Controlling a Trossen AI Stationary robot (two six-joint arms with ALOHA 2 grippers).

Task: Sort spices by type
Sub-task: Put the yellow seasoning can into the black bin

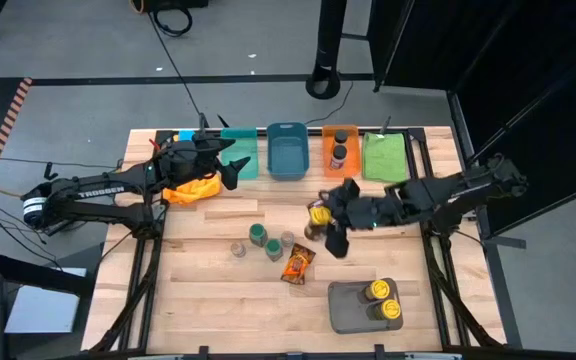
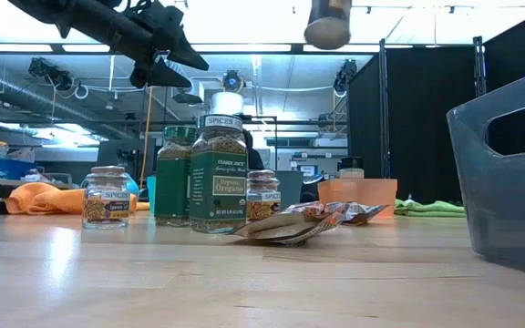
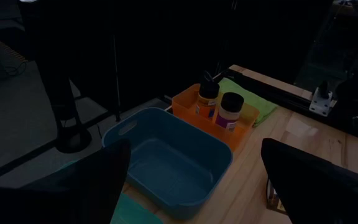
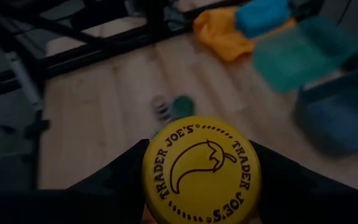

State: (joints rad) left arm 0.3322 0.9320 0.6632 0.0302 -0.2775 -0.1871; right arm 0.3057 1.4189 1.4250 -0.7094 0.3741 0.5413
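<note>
My right gripper (image 1: 330,228) hangs over the table's middle, shut on a jar with a yellow "Trader Joe's" lid (image 4: 201,169); the low view shows that jar (image 2: 328,23) high above the table. Several small jars (image 1: 257,236) and an orange foil packet (image 1: 298,263) rest on the wood to its left. Two yellow-lidded jars (image 1: 378,292) stand in the grey tray (image 1: 343,310). The orange bin (image 1: 328,158) holds two dark-lidded jars (image 3: 230,111). My left gripper (image 1: 230,170) waits open, above the table beside the teal bin (image 1: 240,152). My right gripper pinches the yellow-lidded jar between its two fingers (image 4: 120,177), one on each side of the jar just under the lid's rim (image 4: 151,186). The lid faces back toward the wrist. The jar is lifted clear of the table.
Teal, blue (image 1: 288,150) and orange bins and a green (image 1: 385,158) cloth line the far edge. A yellow-orange cloth (image 1: 192,190) lies at the far left. In the low view, jars (image 2: 217,178) and packets (image 2: 299,223) stand mid-table, and the grey tray's wall (image 2: 509,173) rises close at the right.
</note>
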